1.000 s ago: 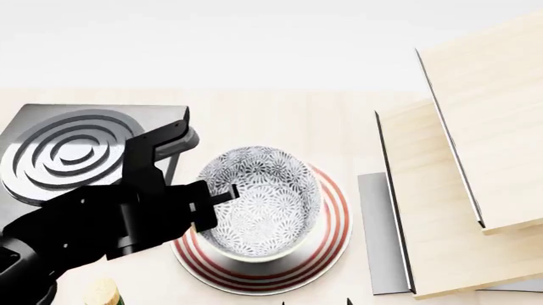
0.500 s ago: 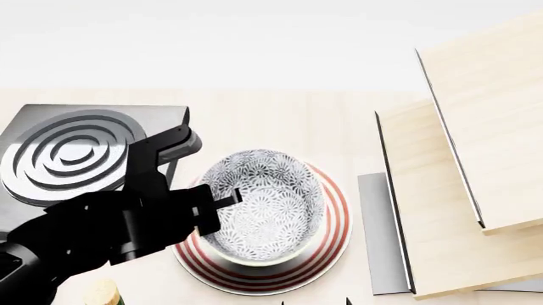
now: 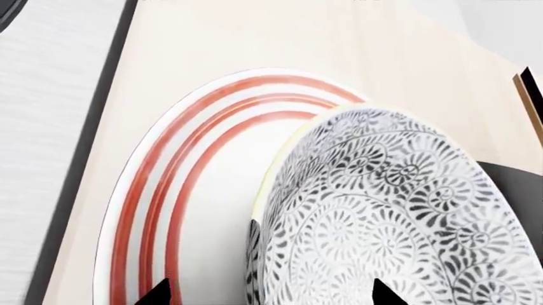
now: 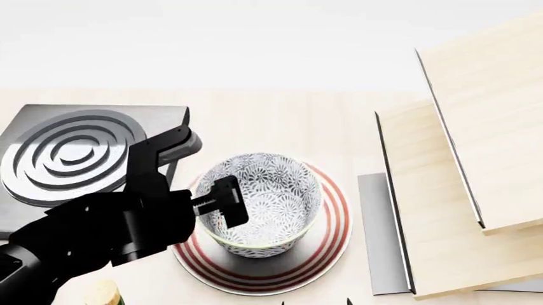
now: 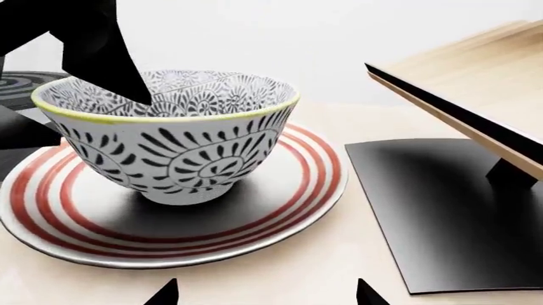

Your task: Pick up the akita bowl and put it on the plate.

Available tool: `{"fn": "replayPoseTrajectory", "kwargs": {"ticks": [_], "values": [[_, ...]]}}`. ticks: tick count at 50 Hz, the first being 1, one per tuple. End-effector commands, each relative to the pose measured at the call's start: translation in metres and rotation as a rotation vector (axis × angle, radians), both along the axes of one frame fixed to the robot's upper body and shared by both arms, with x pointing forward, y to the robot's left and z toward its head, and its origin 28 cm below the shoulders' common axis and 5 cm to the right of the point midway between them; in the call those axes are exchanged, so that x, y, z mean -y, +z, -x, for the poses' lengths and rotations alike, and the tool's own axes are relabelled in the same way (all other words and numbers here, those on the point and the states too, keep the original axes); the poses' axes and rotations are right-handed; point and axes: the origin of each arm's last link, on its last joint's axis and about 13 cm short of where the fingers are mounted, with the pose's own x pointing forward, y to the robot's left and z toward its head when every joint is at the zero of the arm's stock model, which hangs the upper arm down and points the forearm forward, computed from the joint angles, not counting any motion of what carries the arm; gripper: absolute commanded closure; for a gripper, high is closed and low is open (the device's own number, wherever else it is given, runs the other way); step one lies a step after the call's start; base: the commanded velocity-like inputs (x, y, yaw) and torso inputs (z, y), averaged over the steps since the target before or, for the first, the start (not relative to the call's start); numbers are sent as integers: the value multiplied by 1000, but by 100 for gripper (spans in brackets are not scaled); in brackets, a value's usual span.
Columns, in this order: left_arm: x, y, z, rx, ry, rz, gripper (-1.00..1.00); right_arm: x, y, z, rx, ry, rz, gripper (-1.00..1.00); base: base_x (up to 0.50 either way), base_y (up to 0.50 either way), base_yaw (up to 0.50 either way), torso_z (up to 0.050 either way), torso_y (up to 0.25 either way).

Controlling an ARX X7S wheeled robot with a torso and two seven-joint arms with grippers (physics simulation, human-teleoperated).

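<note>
The bowl (image 4: 264,202) sits upright on the plate (image 4: 327,244) on the table (image 4: 280,121). The left claw (image 4: 225,202) straddles the bowl's near-left rim, spread, one finger inside. The right claw's tips are spread apart.

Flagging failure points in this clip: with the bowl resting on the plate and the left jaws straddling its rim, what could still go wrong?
1. One finger of the left gripper sits inside the bowl, so pulling away sideways might drag or tip it.
2. The bowl sits toward the left of the plate, so a nudge could slide it onto the rim.
3. The burner lies close beside the left arm, so a wide retreat may clip it.
</note>
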Motion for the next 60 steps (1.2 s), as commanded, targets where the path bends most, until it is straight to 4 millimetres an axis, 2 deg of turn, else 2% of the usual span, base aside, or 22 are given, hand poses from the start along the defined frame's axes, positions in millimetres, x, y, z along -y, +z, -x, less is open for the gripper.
{"fn": "replayPoseTrajectory", "kwargs": {"ticks": [1, 14, 22, 37, 51, 60], "values": [[1, 2, 0, 0, -1, -3, -100, 2, -6, 2, -34, -9, 19, -100, 0, 0, 0, 0, 0], [-4, 11, -5, 27, 8, -68, -100, 3, -6, 2, -32, -12, 18, -100, 0, 0, 0, -1, -1], [-12, 27, -13, 79, 40, -156, -100, 2, -6, 3, -31, -10, 15, -100, 0, 0, 0, 0, 0], [-17, 41, -20, 186, 45, -245, -100, 2, -5, 3, -28, -11, 17, -100, 0, 0, 0, 0, -1], [-49, 70, -2, 340, 130, -311, -100, 3, -3, 2, -22, -17, 20, -100, 0, 0, 0, 0, 0], [-72, 94, 22, 447, 191, -280, -100, 3, -4, 2, -22, -17, 21, -100, 0, 0, 0, 0, -1]]}}
